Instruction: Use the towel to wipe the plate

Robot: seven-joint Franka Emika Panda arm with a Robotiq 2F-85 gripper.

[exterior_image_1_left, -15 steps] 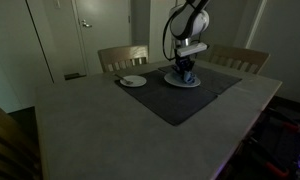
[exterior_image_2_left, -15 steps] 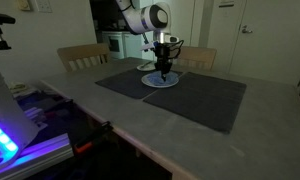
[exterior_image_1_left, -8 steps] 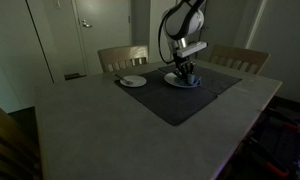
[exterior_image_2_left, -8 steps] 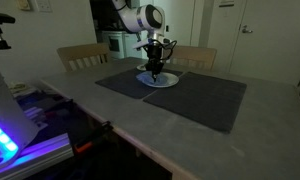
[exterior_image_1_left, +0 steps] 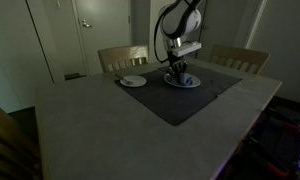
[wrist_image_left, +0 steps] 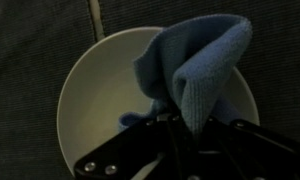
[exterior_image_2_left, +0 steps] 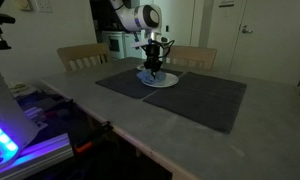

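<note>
Over plate [wrist_image_left: 95, 95], towel [wrist_image_left: 195, 65] — blue folds, wrist view

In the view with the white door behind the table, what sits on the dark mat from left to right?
Small plate → larger plate, with the claw holding the towel on it.

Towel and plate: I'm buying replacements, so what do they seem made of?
The towel looks like blue microfibre or terry cloth: matte, nubbly, folding limply. The plate seems glazed ceramic, possibly melamine: smooth, off-white, rigid rim.
</note>
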